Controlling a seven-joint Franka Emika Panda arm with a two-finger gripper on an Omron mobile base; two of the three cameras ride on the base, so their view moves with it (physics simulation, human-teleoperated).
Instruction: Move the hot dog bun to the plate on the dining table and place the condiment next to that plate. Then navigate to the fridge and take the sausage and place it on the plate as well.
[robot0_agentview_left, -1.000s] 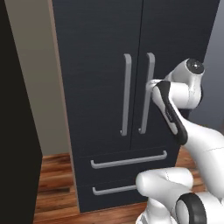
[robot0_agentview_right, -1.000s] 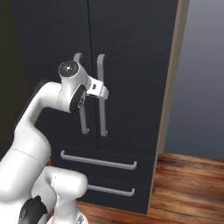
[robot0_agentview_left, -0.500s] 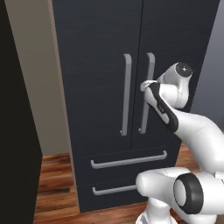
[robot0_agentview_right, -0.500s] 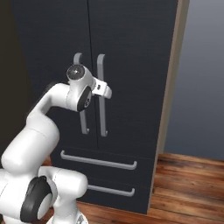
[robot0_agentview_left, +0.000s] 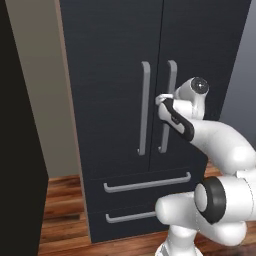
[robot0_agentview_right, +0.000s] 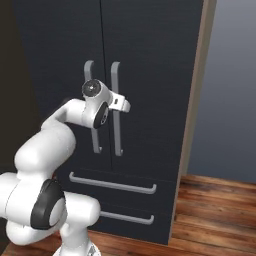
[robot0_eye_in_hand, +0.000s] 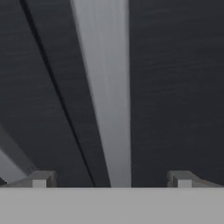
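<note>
I'm sitting in front of the fridge (robot0_agentview_left: 150, 100), a tall French-door unit w/ matte black, faintly grained panels and two drawers (robot0_agentview_left: 147, 182) below, each w/ a horizontal brushed-grey bar. Doors are shut, so I'm not seeing the sausage or anything inside. Two vertical grey handles flank the center seam; I'm pointing the gripper (robot0_eye_in_hand: 111, 179) at the right-hand door handle (robot0_eye_in_hand: 107, 87), a flat satin strip running btwn the fingertips (robot0_eye_in_hand: 41, 178). Jaws are spread wide, gripping nothing. Wood-plank floor (robot0_agentview_right: 215, 210) underneath.
</note>
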